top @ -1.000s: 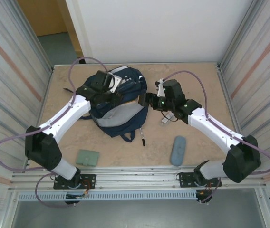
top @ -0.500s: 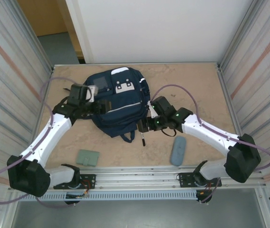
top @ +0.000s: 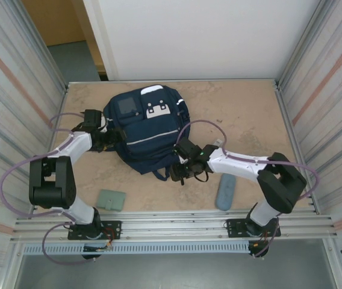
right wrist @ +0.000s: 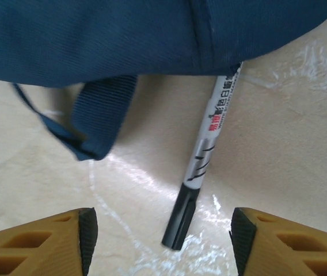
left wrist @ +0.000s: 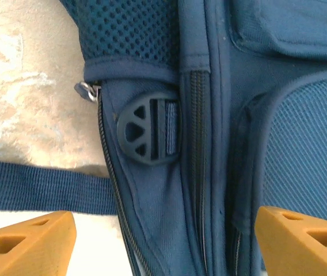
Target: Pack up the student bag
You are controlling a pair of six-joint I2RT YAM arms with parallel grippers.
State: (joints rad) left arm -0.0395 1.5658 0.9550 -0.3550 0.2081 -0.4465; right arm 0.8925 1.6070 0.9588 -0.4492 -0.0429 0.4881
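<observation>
The student bag (top: 144, 129), a navy backpack with white patches, lies flat in the middle of the table. My left gripper (top: 114, 137) is at its left side, open. In the left wrist view the orange fingers (left wrist: 25, 244) stand wide apart over the bag's side seam, zip and black buckle (left wrist: 149, 131), gripping nothing. My right gripper (top: 177, 174) is low at the bag's near edge, open. Between its fingertips (right wrist: 37, 244) a white marker (right wrist: 206, 155) with a black cap lies on the table untouched, its far end under the bag's edge (right wrist: 152, 34).
A grey-blue pencil case (top: 225, 191) lies near the front right. A green wallet (top: 111, 200) lies near the front left. A loose bag strap (right wrist: 97, 121) rests left of the marker. Metal walls close in both sides.
The left gripper let go of the bag's flap and drew back to its left side; the bag now lies shut and flat. The right gripper came down to the marker, its jaws somewhat narrower.
</observation>
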